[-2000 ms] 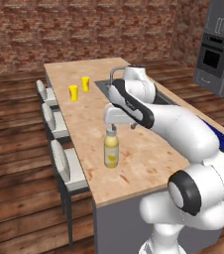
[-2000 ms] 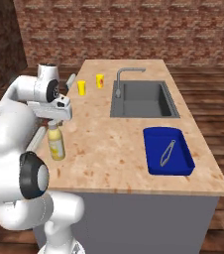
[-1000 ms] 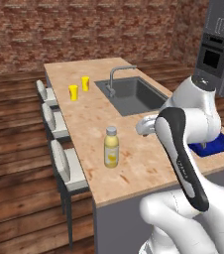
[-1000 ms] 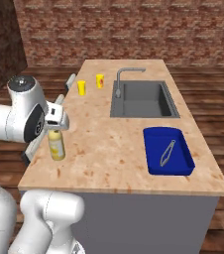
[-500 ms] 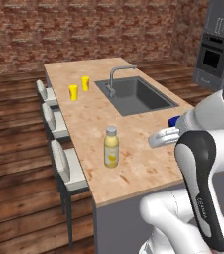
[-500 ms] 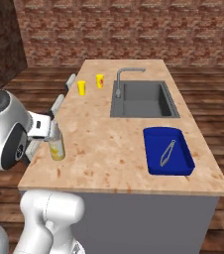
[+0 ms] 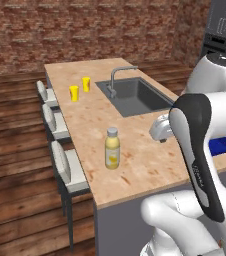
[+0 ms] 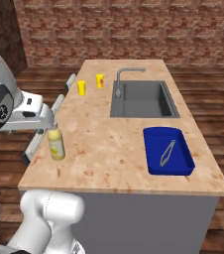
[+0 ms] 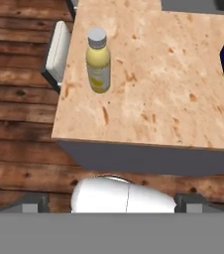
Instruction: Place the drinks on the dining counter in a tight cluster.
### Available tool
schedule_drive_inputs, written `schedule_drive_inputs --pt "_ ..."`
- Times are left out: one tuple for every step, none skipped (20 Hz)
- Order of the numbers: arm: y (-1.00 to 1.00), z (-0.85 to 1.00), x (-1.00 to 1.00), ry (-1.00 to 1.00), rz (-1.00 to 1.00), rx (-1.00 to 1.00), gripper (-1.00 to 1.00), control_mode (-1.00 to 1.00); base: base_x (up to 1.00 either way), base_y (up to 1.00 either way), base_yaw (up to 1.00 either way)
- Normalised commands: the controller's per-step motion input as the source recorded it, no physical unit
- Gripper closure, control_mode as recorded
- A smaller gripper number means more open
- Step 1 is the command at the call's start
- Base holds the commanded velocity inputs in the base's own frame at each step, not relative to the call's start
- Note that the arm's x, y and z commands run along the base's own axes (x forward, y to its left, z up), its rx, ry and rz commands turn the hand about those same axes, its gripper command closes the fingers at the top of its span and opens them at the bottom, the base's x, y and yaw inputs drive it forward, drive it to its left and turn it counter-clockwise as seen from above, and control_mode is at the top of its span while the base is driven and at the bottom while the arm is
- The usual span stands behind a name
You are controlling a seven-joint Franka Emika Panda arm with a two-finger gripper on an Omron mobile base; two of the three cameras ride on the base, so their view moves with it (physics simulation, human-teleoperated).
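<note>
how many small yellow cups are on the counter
2. One small yellow cup stands nearer the stools; the other small yellow cup stands just beyond it, toward the steel faucet. Both are apart from the stout yellow bottle.

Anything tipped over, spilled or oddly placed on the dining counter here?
Nothing stands out. The yellow bottle stands upright and capped on the dining counter near the stool-side edge, the two yellow cups are upright beside the sink, and the blue tray lies flat holding tongs. No spills.
</note>
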Motion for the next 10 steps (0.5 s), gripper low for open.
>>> schedule_drive_inputs --pt "0.00 0.00 0.00 0.07 0.00 0.00 -1.00 -1.00 0.00 0.00 0.00" --pt "0.00 0.00 0.00 0.00 0.00 0.00 -1.00 -1.00 0.00 0.00 0.00" --pt "0.00 0.00 0.00 0.00 0.00 0.00 -1.00 -1.00 0.00 0.00 0.00" --pt "0.00 0.00 0.00 0.00 0.00 0.00 -1.00 -1.00 0.00 0.00 0.00" --pt "0.00 0.00 0.00 0.00 0.00 0.00 -1.00 -1.00 0.00 0.00 0.00" --pt "0.00 0.00 0.00 0.00 0.00 0.00 -1.00 -1.00 0.00 0.00 0.00" --pt "0.00 0.00 0.00 0.00 0.00 0.00 -1.00 -1.00 0.00 0.00 0.00" --pt "0.00 -0.01 0.00 0.00 0.00 0.00 -1.00 -1.00 0.00 0.00 0.00" --pt "-0.01 -0.13 0.00 0.00 0.00 0.03 -1.00 -1.00 0.00 0.00 0.00" --pt "-0.15 -0.17 0.00 0.00 -0.01 0.06 -1.00 -1.00 0.00 0.00 0.00"
